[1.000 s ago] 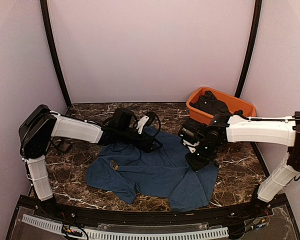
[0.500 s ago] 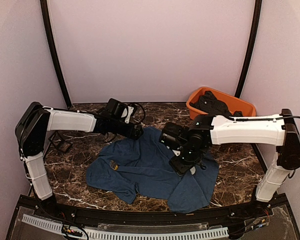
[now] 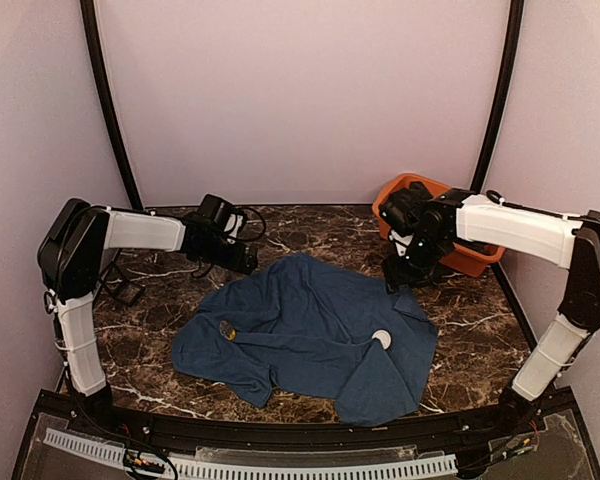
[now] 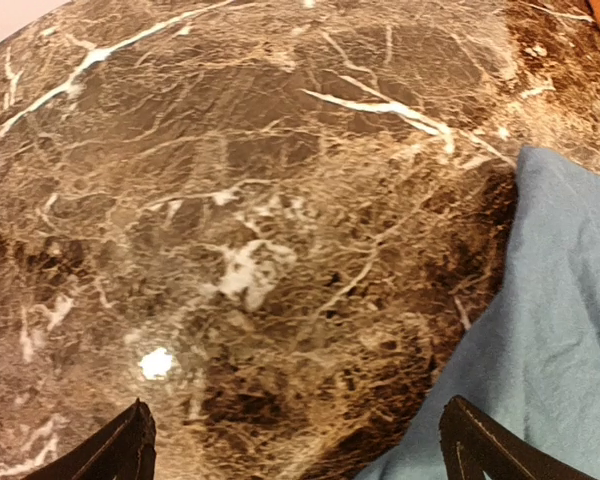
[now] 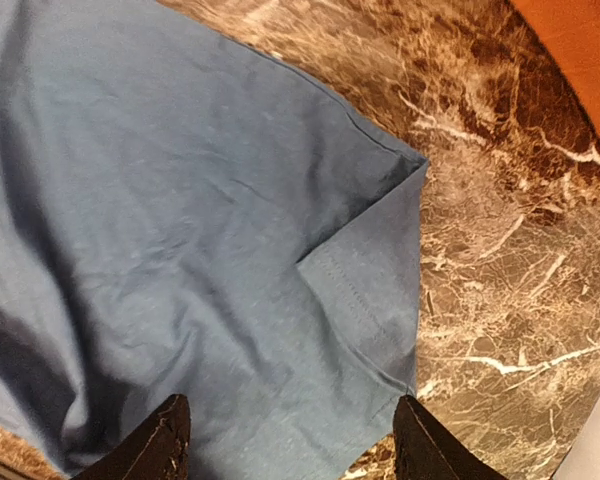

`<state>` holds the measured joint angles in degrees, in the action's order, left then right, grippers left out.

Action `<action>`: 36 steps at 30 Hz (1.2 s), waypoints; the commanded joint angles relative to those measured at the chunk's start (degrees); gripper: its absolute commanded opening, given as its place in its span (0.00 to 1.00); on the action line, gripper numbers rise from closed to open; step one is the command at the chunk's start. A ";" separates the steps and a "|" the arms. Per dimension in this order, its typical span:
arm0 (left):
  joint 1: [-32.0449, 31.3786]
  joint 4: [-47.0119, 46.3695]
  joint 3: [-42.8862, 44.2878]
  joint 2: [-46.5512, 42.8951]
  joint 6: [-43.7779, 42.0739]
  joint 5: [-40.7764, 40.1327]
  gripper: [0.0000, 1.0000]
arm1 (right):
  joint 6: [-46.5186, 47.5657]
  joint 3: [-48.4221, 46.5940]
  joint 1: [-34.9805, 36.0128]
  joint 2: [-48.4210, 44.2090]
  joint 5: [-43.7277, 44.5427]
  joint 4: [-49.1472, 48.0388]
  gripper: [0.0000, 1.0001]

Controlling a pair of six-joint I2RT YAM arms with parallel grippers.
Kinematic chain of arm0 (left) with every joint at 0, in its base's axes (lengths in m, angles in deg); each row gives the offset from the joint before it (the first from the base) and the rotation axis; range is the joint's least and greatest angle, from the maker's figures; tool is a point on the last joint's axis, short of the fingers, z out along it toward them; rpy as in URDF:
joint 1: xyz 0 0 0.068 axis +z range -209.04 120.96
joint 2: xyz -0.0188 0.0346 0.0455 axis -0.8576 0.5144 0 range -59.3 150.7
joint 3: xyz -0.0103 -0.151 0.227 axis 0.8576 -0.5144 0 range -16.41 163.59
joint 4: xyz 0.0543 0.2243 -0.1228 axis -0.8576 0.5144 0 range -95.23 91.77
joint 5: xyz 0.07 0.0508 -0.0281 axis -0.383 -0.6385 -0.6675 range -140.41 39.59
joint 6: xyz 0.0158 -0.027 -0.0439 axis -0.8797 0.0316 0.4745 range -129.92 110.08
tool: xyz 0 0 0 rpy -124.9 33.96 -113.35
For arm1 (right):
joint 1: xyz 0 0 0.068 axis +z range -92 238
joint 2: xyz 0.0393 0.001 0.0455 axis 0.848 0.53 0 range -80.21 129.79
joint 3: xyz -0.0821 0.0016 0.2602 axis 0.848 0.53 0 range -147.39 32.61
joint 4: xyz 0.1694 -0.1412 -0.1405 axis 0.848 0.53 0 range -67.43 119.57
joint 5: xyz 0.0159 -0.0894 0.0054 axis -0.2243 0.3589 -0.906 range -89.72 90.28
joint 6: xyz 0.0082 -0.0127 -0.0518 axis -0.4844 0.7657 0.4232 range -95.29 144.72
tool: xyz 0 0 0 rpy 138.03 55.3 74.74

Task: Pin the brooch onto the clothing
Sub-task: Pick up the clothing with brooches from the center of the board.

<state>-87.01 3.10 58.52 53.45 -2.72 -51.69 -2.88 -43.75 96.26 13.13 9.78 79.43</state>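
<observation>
T-shirt (image 3: 310, 320): navy, spread rumpled across the middle of the marble desk (image 3: 320, 225).
Brooch (image 3: 382, 339): small white disc, seen lying on the T-shirt's right part (whether it is fastened cannot be told).
Left tool (image 4: 295, 445): fingers held wide apart over bare desk, just off the T-shirt's far-left edge; nothing gripped.
Right tool (image 5: 295, 440): fingers apart above a stitched hem corner, near the orange tub (image 3: 472, 260); nothing gripped.

The right gripper (image 5: 290, 445), its two dark fingertips apart and holding nothing, hangs over the blue T-shirt (image 5: 180, 200) near its stitched hem, with bare marble table (image 5: 500, 280) and an orange tub (image 5: 580, 50) corner to the right.
</observation>
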 commanded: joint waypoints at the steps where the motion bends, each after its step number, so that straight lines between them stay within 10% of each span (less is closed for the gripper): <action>1: -0.08 4.82 2.09 0.94 -2.37 -0.32 0.98 | -1.12 0.11 -3.76 5.65 1.45 -1.23 0.67; 23: 3.71 2.54 -11.02 -6.34 1.96 16.72 0.73 | -0.58 4.31 -10.87 15.90 -4.82 -9.17 0.65; 36: 3.71 2.08 -10.42 -1.88 1.78 17.18 0.04 | -0.66 4.56 -15.17 14.67 -4.42 -10.51 0.63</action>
<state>-83.27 3.76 48.62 50.56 -0.64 -34.03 -3.21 -39.69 82.33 28.43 4.34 69.88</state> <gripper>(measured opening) 0.155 0.635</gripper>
